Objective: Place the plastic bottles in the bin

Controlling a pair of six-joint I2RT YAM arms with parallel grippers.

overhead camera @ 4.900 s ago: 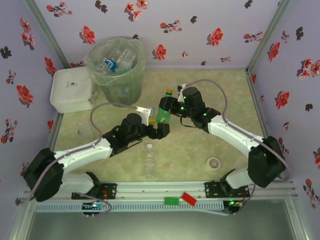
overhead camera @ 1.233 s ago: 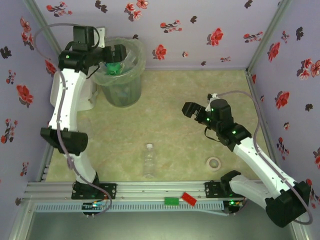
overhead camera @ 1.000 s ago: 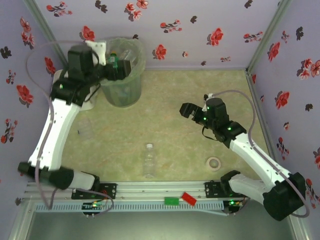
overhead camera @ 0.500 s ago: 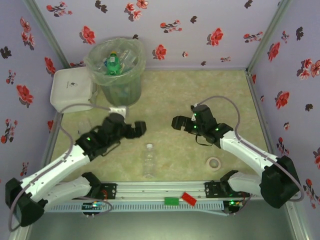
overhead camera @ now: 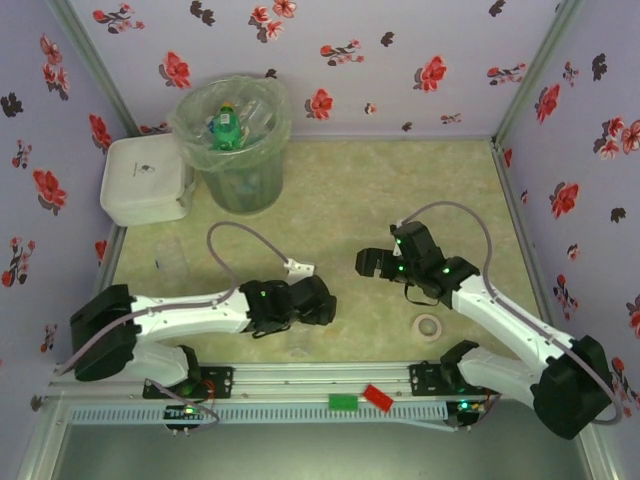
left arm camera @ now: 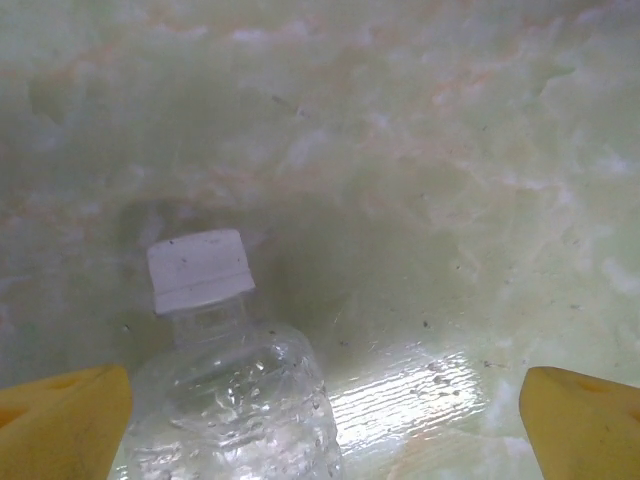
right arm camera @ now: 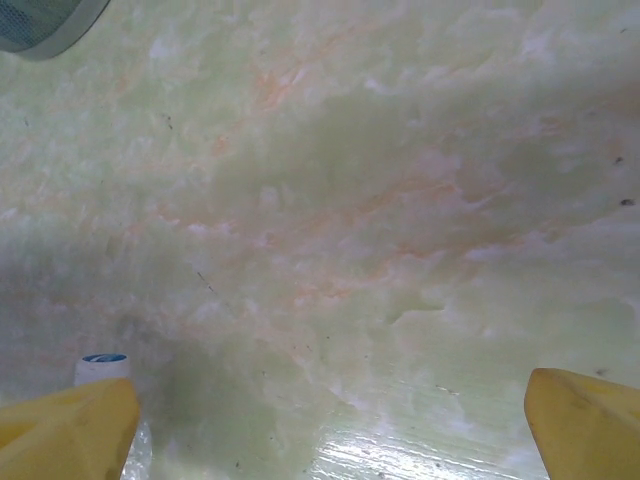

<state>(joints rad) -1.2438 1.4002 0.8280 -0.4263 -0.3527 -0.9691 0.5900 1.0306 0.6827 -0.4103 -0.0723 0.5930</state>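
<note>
So the left gripper is down low over the table with its yellow fingers spread wide, not clamped on anything. A clear bottle with a white cap lies between those fingers. It's hugging one of them, with loads of free room toward the other, and I can't tell if it's actually touching. The cap end points away from the wrist.

The right gripper is wide open too and empty, hovering just across from the left one, the two roughly facing each other. The same bottle's cap peeks out right above one of its fingertips.

The bin sits well apart from both grippers, out past the left one, with a green bottle lying on top inside it. The tape roll lies beside the right arm.
</note>
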